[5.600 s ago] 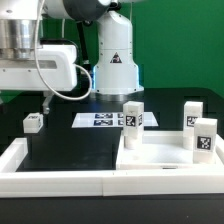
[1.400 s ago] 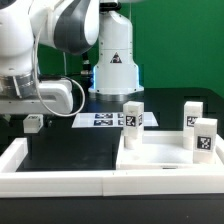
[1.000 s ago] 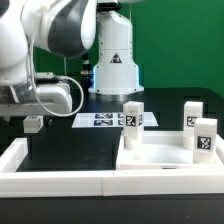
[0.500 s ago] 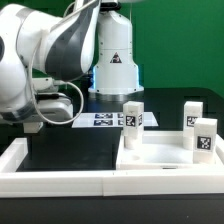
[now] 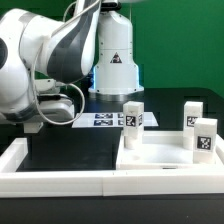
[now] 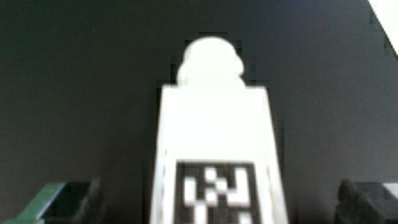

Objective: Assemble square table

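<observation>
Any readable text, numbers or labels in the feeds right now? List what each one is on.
No readable words or numbers in either view.
Triangular warning sign on the white robot base: symbol too small to make out.
Black-and-white marker tags only, no text: on the marker board, on three upright legs, and on the leg under the hand.

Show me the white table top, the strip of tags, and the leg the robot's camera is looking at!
table top (image 5: 165, 160), exterior view, its flat middle
marker board (image 5: 100, 120), exterior view, its tagged face
leg (image 6: 214, 130), wrist view, its white body above the tag
</observation>
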